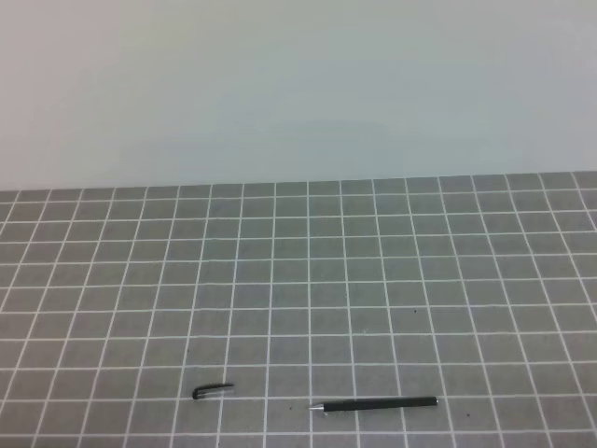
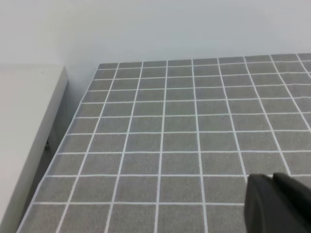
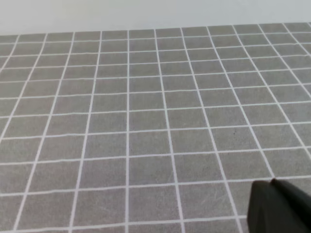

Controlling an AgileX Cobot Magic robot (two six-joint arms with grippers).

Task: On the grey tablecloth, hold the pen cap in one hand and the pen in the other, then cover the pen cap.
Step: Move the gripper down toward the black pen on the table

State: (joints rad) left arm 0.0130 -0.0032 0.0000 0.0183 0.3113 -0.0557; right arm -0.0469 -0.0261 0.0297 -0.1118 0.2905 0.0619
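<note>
The grey tablecloth (image 1: pixel 373 280) with its white grid covers the table. The pen cap (image 1: pixel 213 391), short, black and slightly curved, lies near the front edge, left of centre. The pen (image 1: pixel 378 404), long and thin, lies flat to the right of the cap, with its silvery tip pointing left toward the cap and a gap of about two squares between them. Neither gripper shows in the exterior high view. A black gripper part shows at the lower right of the left wrist view (image 2: pixel 277 204) and of the right wrist view (image 3: pixel 277 206). Neither wrist view shows the cap or the pen.
A pale wall (image 1: pixel 298 84) stands behind the cloth's far edge. In the left wrist view the cloth (image 2: pixel 184 121) ends at its left edge, with a drop beside it and a white surface (image 2: pixel 24 126) further left.
</note>
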